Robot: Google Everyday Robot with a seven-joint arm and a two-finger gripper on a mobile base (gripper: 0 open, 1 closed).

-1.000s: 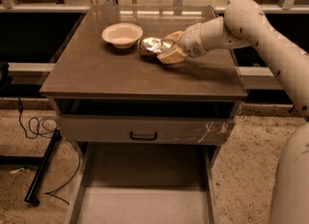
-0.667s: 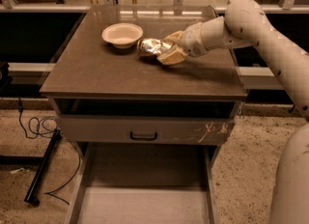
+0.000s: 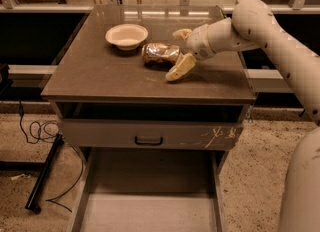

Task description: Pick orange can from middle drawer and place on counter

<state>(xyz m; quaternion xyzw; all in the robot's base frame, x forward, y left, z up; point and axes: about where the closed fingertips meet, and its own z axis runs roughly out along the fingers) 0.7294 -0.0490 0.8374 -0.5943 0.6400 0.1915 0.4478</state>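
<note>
End effector is at the back right part of the surface, reaching in from the right on a white arm. It is open. Its two tan fingers are spread wider than the orange can. One finger is in front of the can's right end and the other is behind it. The front finger slants down toward the surface and looks to be touching or nearly touching the can's end. I cannot tell whether the rear finger makes contact.

The orange can lies on its side on the surface, its long axis running left to right, with its crinkled gold and silver skin catching the light. Its right end sits between the spread fingers. Just beside it to the rear left is a white bowl, upright and close to the can but apart from it.

Below the surface's thin front edge is a dark gap. Under that is a grey drawer front with a black handle and white scratches near its right end. Lower still, the middle drawer is pulled out toward the camera, showing its flat grey floor and low side walls. To the left, a black cable curls across the speckled floor.
</note>
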